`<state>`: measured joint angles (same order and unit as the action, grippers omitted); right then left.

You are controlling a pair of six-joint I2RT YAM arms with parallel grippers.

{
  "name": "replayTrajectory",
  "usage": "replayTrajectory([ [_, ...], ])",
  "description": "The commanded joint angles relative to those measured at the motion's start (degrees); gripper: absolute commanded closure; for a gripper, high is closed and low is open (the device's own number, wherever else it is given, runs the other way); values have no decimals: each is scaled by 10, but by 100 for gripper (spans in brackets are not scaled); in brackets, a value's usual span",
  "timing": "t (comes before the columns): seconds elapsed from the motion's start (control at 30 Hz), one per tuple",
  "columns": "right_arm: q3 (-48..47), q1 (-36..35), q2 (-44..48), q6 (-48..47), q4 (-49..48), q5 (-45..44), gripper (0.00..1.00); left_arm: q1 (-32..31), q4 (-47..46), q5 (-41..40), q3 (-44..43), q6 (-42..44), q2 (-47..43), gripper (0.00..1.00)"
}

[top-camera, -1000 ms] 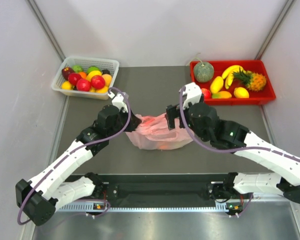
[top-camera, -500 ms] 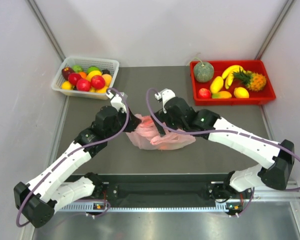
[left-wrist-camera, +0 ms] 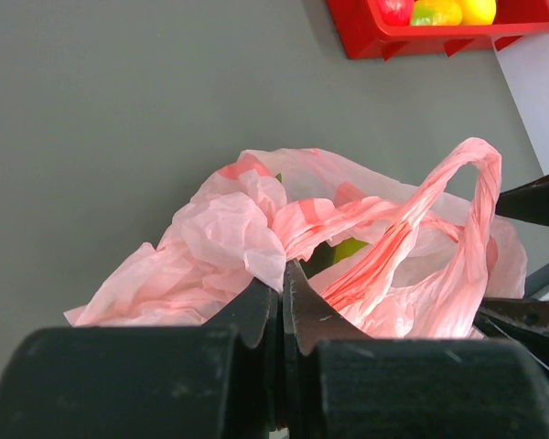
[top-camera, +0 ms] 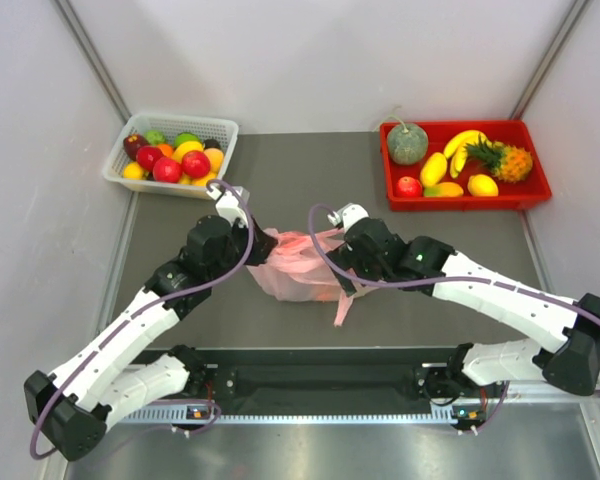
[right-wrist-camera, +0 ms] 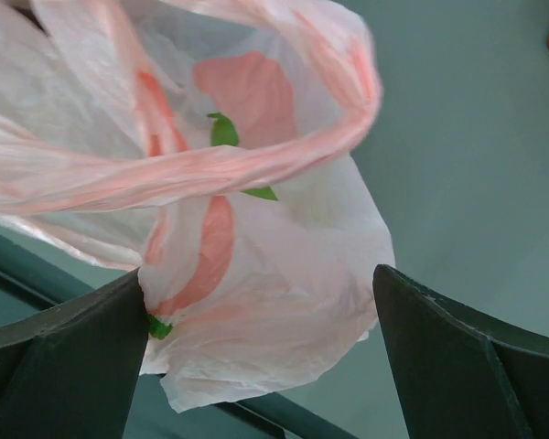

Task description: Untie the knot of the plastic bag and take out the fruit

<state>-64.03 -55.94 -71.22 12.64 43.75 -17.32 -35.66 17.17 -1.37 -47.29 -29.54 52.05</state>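
Note:
The pink plastic bag (top-camera: 298, 268) lies crumpled mid-table between my arms. My left gripper (top-camera: 267, 247) is shut on the film at its left edge, as the left wrist view (left-wrist-camera: 282, 277) shows. There, one twisted loop handle (left-wrist-camera: 439, 215) stands free and a yellow-green fruit (left-wrist-camera: 349, 249) shows in the bag's mouth. I see no tied knot. My right gripper (top-camera: 340, 275) is open at the bag's right front; a pink handle strip (top-camera: 342, 305) trails below it. In the right wrist view the bag (right-wrist-camera: 274, 302) hangs between the spread fingers (right-wrist-camera: 64, 357).
A white basket (top-camera: 180, 118) of mixed fruit stands at the back left. A red tray (top-camera: 538, 190) at the back right holds a melon (top-camera: 407, 145), a pineapple (top-camera: 507, 160), bananas and other fruit. Grey walls close in both sides.
My right arm moved from the bag's right side down to its right front. A handle strip now trails toward the near edge. My left gripper kept its hold.

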Motion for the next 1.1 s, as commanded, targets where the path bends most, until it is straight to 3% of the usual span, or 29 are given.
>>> replayTrajectory([
  [0.0, 0, 7, 8, 13, 15, -57, 0, 2, -19, -14, 2, 12, -15, 100],
  [0.1, 1, 14, 13, 22, 8, -88, 2, 2, -18, -14, 3, 12, -16, 100],
  [0.2, 0, 36, 20, 26, -12, -88, 13, 2, -18, -10, 5, 11, -16, 100],
  [0.3, -2, 66, 34, 23, -45, -62, 35, 2, -17, -5, 8, 11, -12, 100],
  [0.33, -3, 72, 36, 24, -52, -59, 52, 2, -17, -5, 8, 12, -8, 100],
  [0.4, -5, 84, 44, 24, -71, -44, 68, 2, -17, -9, 9, 17, -7, 100],
  [0.43, -7, 95, 48, 24, -76, -38, 83, 2, -17, -12, 8, 20, -2, 100],
  [0.53, -15, 119, 56, 24, -91, -18, 100, 2, -24, -25, 5, 26, 5, 100],
  [0.7, -36, 169, 36, 17, -136, 26, 100, 15, -102, -70, -14, 51, 30, 100],
  [0.9, -103, 193, -18, -12, -190, 0, 100, 36, -208, -106, -62, 82, 85, 100],
  [1.07, -130, 197, -56, -37, -201, 9, 100, 38, -318, -156, 8, 82, 63, 100],
])
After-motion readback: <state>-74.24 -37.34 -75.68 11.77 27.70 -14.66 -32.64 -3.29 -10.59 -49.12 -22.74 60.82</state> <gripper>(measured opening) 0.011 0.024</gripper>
